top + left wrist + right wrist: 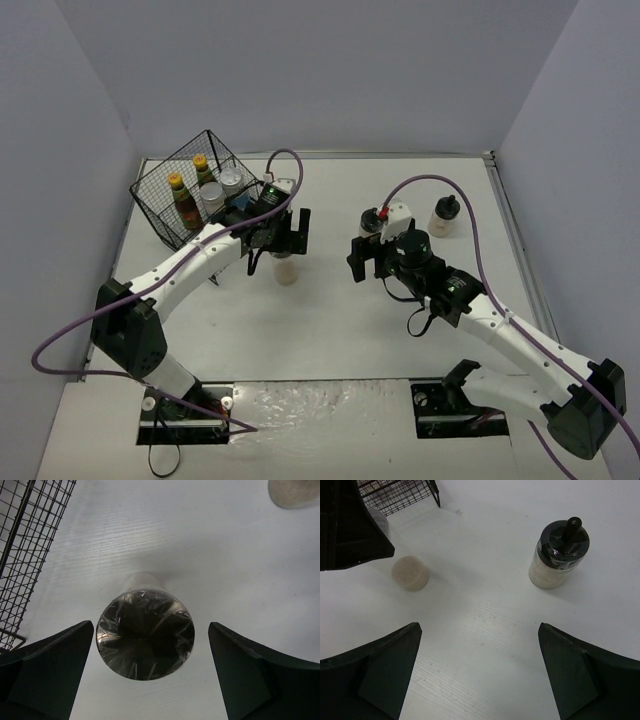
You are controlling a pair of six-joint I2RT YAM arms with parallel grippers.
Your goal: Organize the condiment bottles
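**Centring on the silver-lidded jar (145,640)**

The left fingers (55,670), spread wide, flank the jar standing on the surface (200,540) beside the wire basket (30,545). Descend centred; close below the lid. The right fingers (375,670) gape wide, empty.

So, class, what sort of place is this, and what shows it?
Probably a robot test bench: a white table walled by plain grey panels, with a left arm and right arm bolted at its edge.
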